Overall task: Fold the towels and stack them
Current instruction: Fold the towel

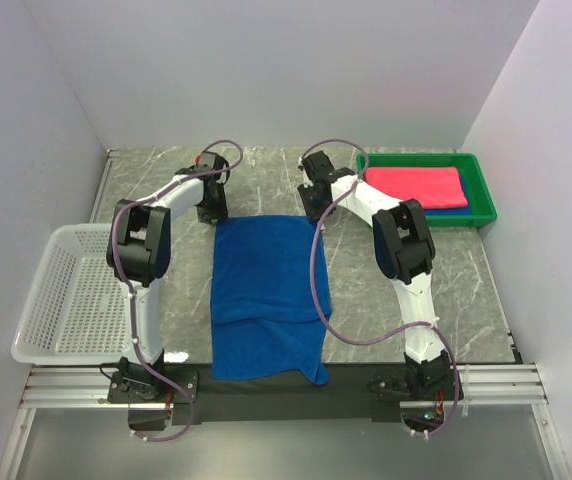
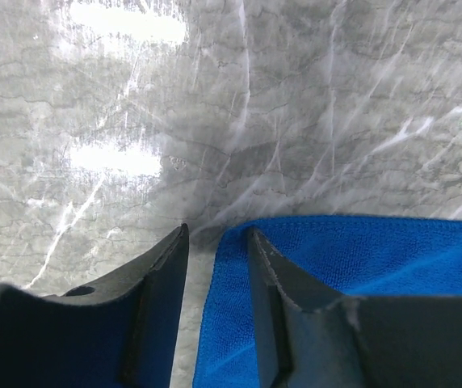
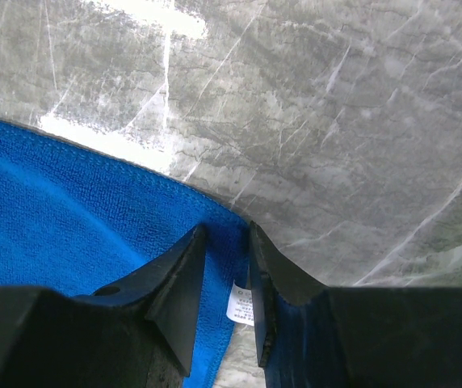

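Note:
A royal blue towel lies spread in the middle of the table, its near end doubled over and hanging at the front edge. My left gripper is down at its far left corner. In the left wrist view the left gripper stands open, one finger on the bare table, the other on the towel, with the hem between them. My right gripper is at the far right corner. The right wrist view shows the right gripper still part open at the towel by its white label. A pink-red towel lies folded on another blue towel.
The green tray holding the two folded towels stands at the back right. A white lattice basket sits at the left edge. The table is grey marble-patterned, with white walls close on both sides and behind.

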Controlling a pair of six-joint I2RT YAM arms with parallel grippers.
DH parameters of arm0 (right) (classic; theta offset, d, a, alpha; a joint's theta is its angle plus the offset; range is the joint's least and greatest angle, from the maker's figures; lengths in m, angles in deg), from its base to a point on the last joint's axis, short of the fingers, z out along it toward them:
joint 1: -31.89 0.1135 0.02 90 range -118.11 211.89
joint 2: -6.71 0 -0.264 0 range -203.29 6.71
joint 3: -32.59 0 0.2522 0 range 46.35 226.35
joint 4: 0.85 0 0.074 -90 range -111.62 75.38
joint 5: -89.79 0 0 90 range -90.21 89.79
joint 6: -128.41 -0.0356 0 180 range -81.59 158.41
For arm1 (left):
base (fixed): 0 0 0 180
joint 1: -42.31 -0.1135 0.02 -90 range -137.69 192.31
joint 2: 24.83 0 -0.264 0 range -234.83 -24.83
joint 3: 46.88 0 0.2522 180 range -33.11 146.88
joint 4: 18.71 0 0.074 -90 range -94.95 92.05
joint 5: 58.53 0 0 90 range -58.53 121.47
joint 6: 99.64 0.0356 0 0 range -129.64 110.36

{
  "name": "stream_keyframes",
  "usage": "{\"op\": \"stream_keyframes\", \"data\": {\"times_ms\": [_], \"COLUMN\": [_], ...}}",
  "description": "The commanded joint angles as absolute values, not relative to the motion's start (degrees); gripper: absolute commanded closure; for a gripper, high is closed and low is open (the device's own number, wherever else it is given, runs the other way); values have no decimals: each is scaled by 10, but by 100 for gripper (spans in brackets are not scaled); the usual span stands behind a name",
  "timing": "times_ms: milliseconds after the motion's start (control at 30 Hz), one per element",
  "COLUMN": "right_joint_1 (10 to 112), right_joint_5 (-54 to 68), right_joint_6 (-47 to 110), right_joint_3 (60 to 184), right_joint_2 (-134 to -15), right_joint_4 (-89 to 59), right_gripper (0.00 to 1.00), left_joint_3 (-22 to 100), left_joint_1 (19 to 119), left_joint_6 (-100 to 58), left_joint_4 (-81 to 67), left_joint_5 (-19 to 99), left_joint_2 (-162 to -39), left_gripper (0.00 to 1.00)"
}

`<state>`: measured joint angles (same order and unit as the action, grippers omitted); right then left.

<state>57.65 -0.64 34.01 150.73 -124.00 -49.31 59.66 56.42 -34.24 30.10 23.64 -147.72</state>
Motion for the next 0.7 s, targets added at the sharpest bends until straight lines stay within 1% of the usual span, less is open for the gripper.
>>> {"op": "stream_keyframes", "data": {"times_ms": [0, 100, 133, 233, 267, 300, 400, 433, 467, 500, 533, 567, 600, 667], "right_joint_1": [581, 580, 580, 580, 580, 580, 582, 581, 580, 580, 579, 580, 579, 578], "right_joint_5": [-11, -11, -9, -9, -8, -9, -9, -9, -7, -6, -5, -7, -9, -17], "right_joint_6": [343, 342, 342, 343, 342, 343, 343, 342, 341, 341, 342, 344, 345, 348], "right_joint_3": [1476, 1468, 1467, 1462, 1460, 1458, 1459, 1460, 1459, 1461, 1465, 1467, 1472, 1476], "right_joint_2": [-1239, -1235, -1234, -1231, -1229, -1228, -1230, -1230, -1229, -1229, -1230, -1232, -1231, -1224], "right_joint_4": [-521, -519, -518, -515, -514, -514, -514, -514, -512, -512, -514, -517, -517, -511], "right_gripper": [65, 65, 65, 65, 65, 65, 67, 70, 79, 84, 92, 97, 100, 100], "left_joint_3": [563, 550, 550, 551, 552, 555, 557, 562, 563, 564, 564, 564, 565, 568], "left_joint_1": [580, 586, 587, 592, 592, 592, 592, 592, 592, 592, 592, 592, 592, 591], "left_joint_6": [-338, -342, -343, -344, -345, -344, -343, -342, -342, -343, -342, -342, -340, -337], "left_joint_4": [323, 324, 325, 327, 328, 329, 333, 335, 337, 338, 339, 338, 338, 335], "left_joint_5": [250, 249, 248, 246, 246, 246, 237, 231, 227, 223, 219, 215, 208, 193], "left_joint_2": [-1502, -1501, -1502, -1509, -1512, -1514, -1517, -1518, -1517, -1517, -1511, -1508, -1504, -1489], "left_gripper": [60, 64, 68, 75, 79, 87, 98, 99, 99, 99, 99, 99, 99, 99]}}
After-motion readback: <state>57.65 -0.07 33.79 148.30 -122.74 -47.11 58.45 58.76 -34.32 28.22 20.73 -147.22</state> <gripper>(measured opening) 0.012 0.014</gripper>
